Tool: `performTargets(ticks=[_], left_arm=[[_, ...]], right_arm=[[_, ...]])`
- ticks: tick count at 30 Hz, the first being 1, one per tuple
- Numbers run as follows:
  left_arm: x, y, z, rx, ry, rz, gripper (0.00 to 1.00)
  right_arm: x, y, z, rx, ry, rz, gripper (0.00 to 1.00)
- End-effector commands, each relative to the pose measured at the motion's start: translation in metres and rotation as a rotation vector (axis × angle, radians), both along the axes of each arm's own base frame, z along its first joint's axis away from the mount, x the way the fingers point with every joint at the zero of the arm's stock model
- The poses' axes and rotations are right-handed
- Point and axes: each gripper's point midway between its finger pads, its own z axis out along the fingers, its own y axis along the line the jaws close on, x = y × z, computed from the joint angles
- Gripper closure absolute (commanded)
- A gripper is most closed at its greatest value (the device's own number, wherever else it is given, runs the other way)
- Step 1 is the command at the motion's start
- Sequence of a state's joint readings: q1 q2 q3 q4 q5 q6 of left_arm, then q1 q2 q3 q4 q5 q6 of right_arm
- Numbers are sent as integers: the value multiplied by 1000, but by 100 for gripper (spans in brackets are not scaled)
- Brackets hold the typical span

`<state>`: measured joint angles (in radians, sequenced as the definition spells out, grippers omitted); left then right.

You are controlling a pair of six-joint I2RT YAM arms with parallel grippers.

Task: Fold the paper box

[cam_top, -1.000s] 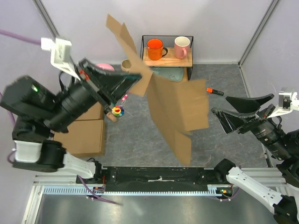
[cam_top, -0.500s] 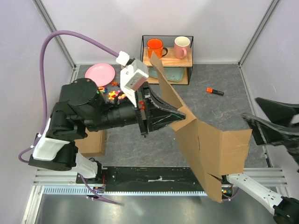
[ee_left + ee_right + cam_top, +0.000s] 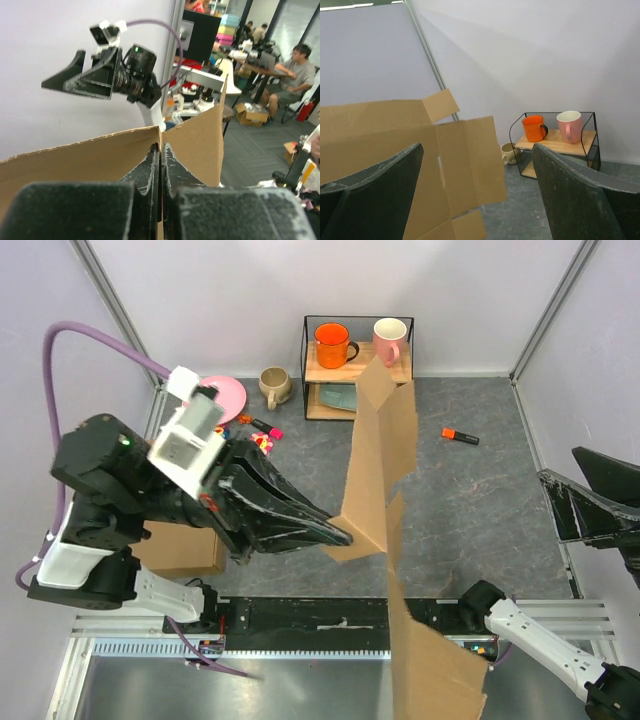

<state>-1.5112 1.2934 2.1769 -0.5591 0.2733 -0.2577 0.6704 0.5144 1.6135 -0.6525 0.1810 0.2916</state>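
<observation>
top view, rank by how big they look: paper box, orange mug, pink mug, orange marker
1. paper box, raised nearer the camera
2. orange mug and pink mug, about alike
3. orange marker

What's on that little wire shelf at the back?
An orange mug and a pink mug stand on its top board. The cardboard covers the right part of the lower level.

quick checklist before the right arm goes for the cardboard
1. Left claw shut on the cardboard sheet: ok.
2. Right claw open and empty: ok.
3. Right claw apart from the sheet: ok.
4. Sheet flat on the table: not ok, it hangs in the air, on edge.
5. Sheet clear of the mug shelf: ok, a gap shows from the right wrist.
</observation>
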Motion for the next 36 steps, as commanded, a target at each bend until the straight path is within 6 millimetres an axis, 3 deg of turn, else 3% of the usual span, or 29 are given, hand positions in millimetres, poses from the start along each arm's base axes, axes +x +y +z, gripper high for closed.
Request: performTargets(ticks=[1, 3, 4, 6, 7, 8, 9, 10, 11, 13, 19, 22, 27, 29, 32, 36], left_arm=[[26, -26, -46, 77, -85, 72, 98], [45, -23, -70, 118, -30, 69, 98], [85, -18, -97, 138, 6, 162, 98], [102, -10, -127, 169, 84, 136, 98], [137, -7, -159, 190, 122, 205, 98], [131, 2, -169, 198, 143, 148, 98], [140, 7, -182, 207, 159, 157, 98], [161, 11, -210, 235, 205, 197, 98], [157, 18, -207, 202, 187, 166, 98], [169, 25, -224, 204, 212, 189, 98], [170, 38, -214, 175, 121, 223, 98], [170, 43, -216, 158, 46, 275, 98], [173, 44, -213, 150, 32, 298, 98], [174, 43, -211, 159, 36, 291, 98], [172, 44, -209, 160, 31, 287, 98], [174, 45, -209, 175, 23, 304, 98]], right_arm=[[7, -2, -6, -5, 16, -31, 2], [9, 3, -11, -9, 26, -18, 2], [10, 5, -13, -13, 29, -12, 2], [14, 11, -17, -22, 35, 2, 2], [16, 14, -19, -26, 39, 7, 2], [17, 17, -20, -28, 37, 18, 2], [22, 23, -27, -42, 49, 24, 2], [25, 26, -29, -46, 54, 29, 2], [28, 30, -30, -49, 55, 34, 2], [35, 40, -40, -71, 75, 56, 2], [59, 64, -70, -123, 140, 75, 2], [79, 66, -95, -143, 214, 19, 2], [111, 55, -165, -221, 403, -148, 2], [114, 56, -190, -238, 448, -155, 2], [112, 61, -210, -230, 483, -129, 2], [99, 76, -224, -231, 490, -19, 2]])
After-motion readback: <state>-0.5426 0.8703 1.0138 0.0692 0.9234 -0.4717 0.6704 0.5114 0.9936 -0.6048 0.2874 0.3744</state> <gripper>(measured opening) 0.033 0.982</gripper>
